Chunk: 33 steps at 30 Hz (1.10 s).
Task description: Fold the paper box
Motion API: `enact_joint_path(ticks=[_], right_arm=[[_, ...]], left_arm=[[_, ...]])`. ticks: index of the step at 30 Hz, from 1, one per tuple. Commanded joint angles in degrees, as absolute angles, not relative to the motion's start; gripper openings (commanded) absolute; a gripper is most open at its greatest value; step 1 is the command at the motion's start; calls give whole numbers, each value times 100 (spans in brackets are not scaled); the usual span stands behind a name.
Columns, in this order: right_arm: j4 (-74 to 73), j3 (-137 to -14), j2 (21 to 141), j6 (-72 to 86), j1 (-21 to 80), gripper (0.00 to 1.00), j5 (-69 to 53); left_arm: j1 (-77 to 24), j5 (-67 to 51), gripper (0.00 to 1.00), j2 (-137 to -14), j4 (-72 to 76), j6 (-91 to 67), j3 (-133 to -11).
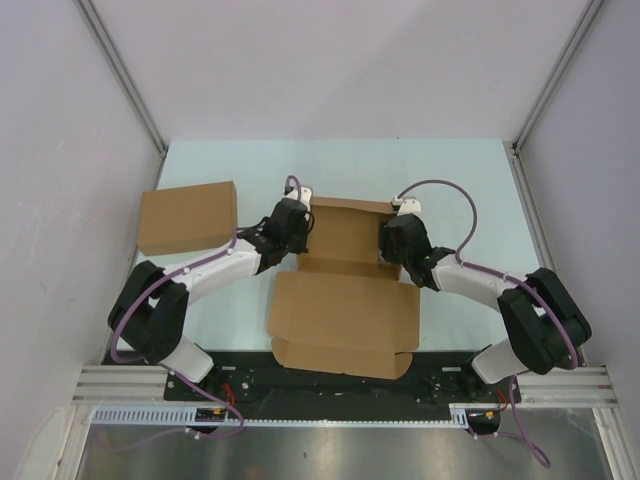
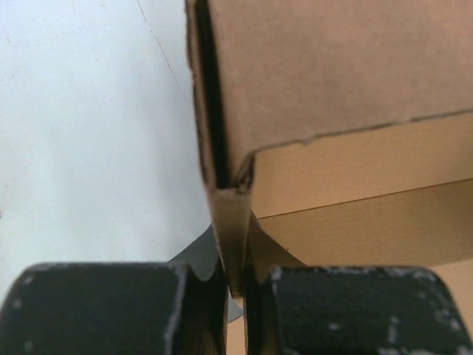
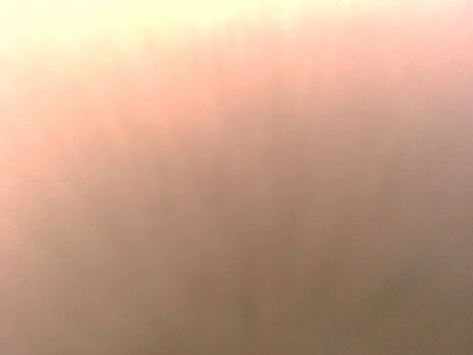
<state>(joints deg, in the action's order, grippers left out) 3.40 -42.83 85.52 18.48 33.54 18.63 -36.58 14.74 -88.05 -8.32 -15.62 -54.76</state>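
Lying half-folded, brown paper box [image 1: 345,312]; far walls raised, near flap flat

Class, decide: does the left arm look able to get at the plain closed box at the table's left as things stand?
Probably not yet: the way to the plain box is free, but the left end effector is clamped on a wall of the paper box.

A robotics lab test cell. Plain white panels [image 1: 330,60] framed by aluminium rails [image 1: 118,70] enclose a pale bench [image 1: 470,180]. Two cabled robot arms [image 1: 215,268] are bolted to it.
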Motion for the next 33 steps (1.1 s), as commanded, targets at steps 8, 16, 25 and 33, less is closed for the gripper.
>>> enact_joint_path(ticks=[8,16,25,33], right_arm=[[-395,-4570,7840,1986,3288,63,2189],[-1027,-5062,7541,2100,3138,100,2013],[-1204,-5449,7348,1943,3041,100,1907],[-1380,-5581,6935,1802,3050,100,1767]], left_arm=[[-3744,1327,5,-8745,-1002,-1696,-5879],[-3744,1020,47,-8666,-1362,-1644,-6231],[-3762,853,64,-8376,-1520,-1608,-6337],[-3762,913,65,-7867,-1547,-1538,-6056]])
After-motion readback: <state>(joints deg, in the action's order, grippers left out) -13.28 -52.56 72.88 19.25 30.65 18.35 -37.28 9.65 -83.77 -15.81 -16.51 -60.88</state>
